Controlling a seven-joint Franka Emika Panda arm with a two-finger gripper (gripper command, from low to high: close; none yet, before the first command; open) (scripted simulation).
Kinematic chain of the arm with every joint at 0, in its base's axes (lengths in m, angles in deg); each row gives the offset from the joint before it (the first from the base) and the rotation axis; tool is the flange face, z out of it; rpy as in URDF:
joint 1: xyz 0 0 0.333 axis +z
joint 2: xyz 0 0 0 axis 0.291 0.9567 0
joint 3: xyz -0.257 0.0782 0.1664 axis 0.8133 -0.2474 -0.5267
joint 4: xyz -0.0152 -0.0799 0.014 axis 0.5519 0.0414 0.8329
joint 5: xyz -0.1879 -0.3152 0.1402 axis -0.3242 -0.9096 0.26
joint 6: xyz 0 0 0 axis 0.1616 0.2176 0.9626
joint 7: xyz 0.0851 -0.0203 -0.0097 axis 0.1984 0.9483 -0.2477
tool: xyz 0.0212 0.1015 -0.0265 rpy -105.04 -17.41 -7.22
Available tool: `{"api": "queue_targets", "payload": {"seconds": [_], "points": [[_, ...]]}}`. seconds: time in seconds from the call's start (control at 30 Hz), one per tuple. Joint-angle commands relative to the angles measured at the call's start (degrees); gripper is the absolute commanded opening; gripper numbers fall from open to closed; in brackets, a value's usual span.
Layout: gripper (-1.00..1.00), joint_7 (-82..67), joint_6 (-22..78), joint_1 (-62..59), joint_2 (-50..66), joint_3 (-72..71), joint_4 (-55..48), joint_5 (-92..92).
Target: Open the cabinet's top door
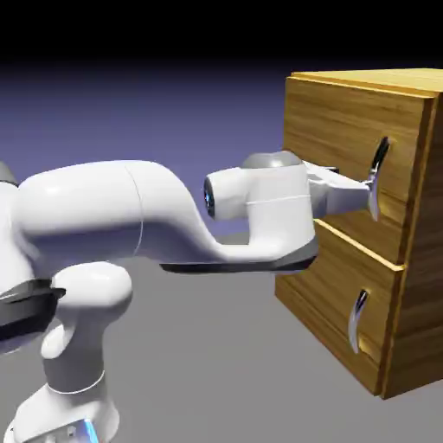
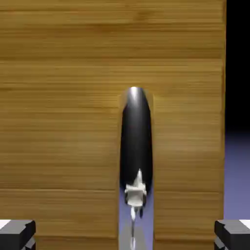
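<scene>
Two grey fingertips [image 2: 17,233] of mine sit at the bottom corners of the hand view, far apart, so my jaws stand wide open with nothing clamped between them. Midway between them rises the top door's handle [image 2: 135,141], a dark, glossy curved bar with a bright silver cap at its upper end and a pale reflection near its lower part. From the exterior view my jaws reach level with that handle [image 1: 377,177], their tips right at it, though I cannot tell whether either fingertip touches the metal. Behind the handle spreads the top door [image 1: 346,164], a light-brown wood-grain panel with horizontal streaks, lying flush with the front and not swung out. Below it sits the lower panel [image 1: 342,303] with its own curved silver handle [image 1: 356,322], well under my hand. Both panels belong to the cabinet [image 1: 415,95], a boxy wooden block at the exterior view's right, standing on the grey worktop [image 1: 208,363]. My white arm [image 1: 130,216] stretches across from the exterior view's left toward it.
</scene>
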Motion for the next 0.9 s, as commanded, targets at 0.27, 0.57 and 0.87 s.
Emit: {"api": "queue_targets", "payload": {"seconds": [0.27, 0.57, 0.87], "points": [[-1.00, 1.8, 2.1, 8.2, 3.7, 4.4, -6.3, -0.9], [-1.00, 7.0, 10.3, -10.5, 8.3, -10.0, 7.4, 5.6], [-1.00, 7.0, 16.8, -28.8, 7.4, -28.1, 19.3, 18.0]]}}
